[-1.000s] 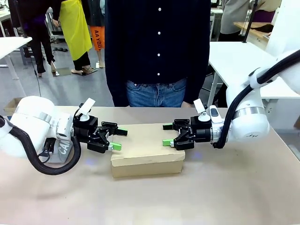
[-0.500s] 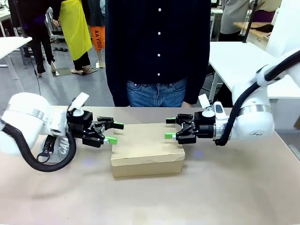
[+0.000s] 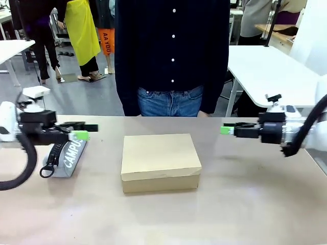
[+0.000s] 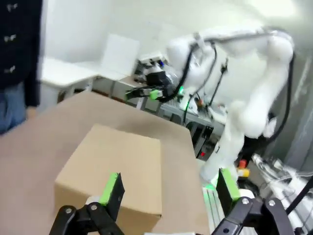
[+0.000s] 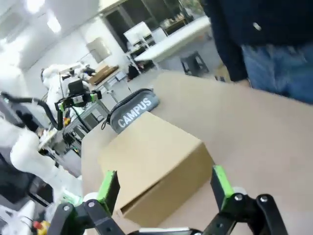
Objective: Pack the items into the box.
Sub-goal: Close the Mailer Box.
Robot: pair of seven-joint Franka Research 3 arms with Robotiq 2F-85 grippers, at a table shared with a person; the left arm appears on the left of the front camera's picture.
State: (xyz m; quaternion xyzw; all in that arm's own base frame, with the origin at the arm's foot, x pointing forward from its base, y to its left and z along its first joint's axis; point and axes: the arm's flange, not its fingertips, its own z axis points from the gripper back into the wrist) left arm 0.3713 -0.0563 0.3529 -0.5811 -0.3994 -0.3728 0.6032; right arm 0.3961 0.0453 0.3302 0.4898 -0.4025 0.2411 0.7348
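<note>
Closed box (image 3: 160, 162) at frame centre; left gripper (image 3: 82, 131) at left edge, right gripper (image 3: 226, 127) at right, both spread wide, empty; case (image 3: 67, 157) lower left.

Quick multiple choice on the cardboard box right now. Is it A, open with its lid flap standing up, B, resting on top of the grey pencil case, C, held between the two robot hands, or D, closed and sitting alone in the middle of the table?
D: the box has its lid down flat, apart from the pencil case.
</note>
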